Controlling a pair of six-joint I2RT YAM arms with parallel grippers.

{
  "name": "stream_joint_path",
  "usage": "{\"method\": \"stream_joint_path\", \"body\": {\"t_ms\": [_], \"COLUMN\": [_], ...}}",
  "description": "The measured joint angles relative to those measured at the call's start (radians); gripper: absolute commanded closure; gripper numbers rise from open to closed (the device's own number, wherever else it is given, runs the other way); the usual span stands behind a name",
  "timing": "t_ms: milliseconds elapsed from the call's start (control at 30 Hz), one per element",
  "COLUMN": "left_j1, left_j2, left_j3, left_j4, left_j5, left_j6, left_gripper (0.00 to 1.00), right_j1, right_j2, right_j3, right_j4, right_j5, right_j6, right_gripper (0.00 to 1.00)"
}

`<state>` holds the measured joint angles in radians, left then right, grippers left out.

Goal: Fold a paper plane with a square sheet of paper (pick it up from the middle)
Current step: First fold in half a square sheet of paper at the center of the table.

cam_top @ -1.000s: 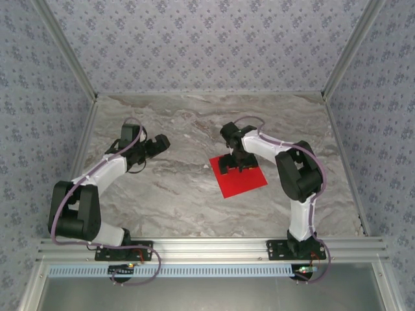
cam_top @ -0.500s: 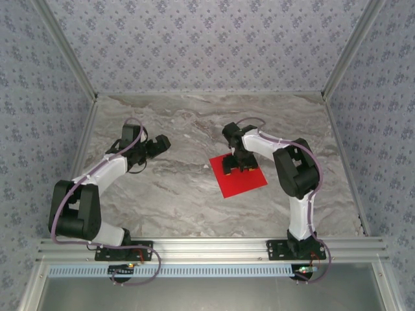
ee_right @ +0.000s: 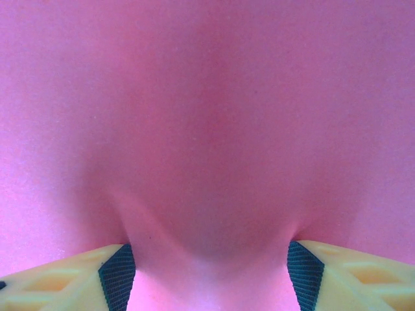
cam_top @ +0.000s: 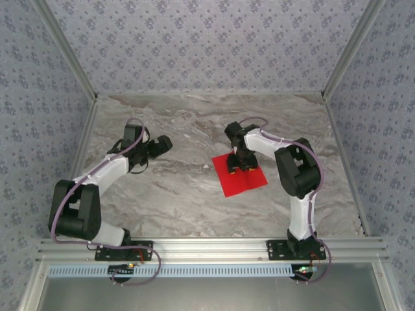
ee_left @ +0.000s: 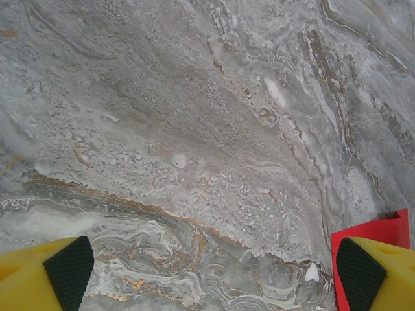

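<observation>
square sheet of paper (cam_top: 248, 183) is being pinned to the table (cam_top: 181, 194), right of centre, by right gripper (cam_top: 238, 167) on its middle; jaws partly apart, paper being humped between pads (ee_right: 117, 267). left gripper (ee_left: 211, 269) is being held well left, jaws wide apart.

Red sheet (cam_top: 243, 181) mid hidden under R fingers (ee_right: 118, 275).

The square sheet of paper (cam_top: 244, 183) lies on the table (cam_top: 188, 201), right of the middle. The right gripper (cam_top: 238, 166) stands on its far half. The left gripper (cam_top: 162, 143) hangs well apart, to the left.
</observation>
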<state>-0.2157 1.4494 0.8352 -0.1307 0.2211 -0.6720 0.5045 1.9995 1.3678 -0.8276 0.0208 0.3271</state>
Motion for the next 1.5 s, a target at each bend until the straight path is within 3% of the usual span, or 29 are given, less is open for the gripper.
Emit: {"method": "stream_joint_path", "body": {"t_ms": [133,367,533,733,1033,1167,1300,1500], "left_j1": [-0.016,-0.082,-0.116,-0.137,-0.147,-0.167,-0.179,-0.18], "left_j2": [0.001,0.052,0.111,0.164,0.277,0.326,0.355,0.356], "left_j3": [0.0,0.0,-0.007,-0.065,-0.135,-0.138,-0.138,-0.138], "left_j4": [0.002,0.041,0.178,0.404,0.75,0.87,0.967,1.034], "left_j5": [0.016,0.09,0.2,0.32,0.461,0.496,0.512,0.523], "left_j6": [-0.018,-0.072,-0.163,-0.296,-0.51,-0.583,-0.638,-0.671], "left_gripper": [0.01,0.03,0.05,0.05,0.06,0.18,0.42,0.68], "right_j1": [-0.008,-0.077,-0.138,-0.166,-0.166,-0.166,-0.167,-0.17], "right_j2": [-0.028,-0.094,-0.155,-0.198,-0.182,-0.159,-0.146,-0.142], "right_j3": [-0.032,-0.115,-0.237,-0.352,-0.393,-0.394,-0.399,-0.402], "right_j4": [0.033,0.131,0.349,0.716,1.078,1.133,1.147,1.152], "right_j5": [-0.003,-0.126,-0.423,-0.769,-0.974,-1.006,-1.014,-1.025], "right_j6": [0.014,0.059,0.145,0.381,0.619,0.657,0.672,0.679], "right_gripper": [0.41,0.68,0.69,0.68,0.66,0.66,0.66,0.66]}}
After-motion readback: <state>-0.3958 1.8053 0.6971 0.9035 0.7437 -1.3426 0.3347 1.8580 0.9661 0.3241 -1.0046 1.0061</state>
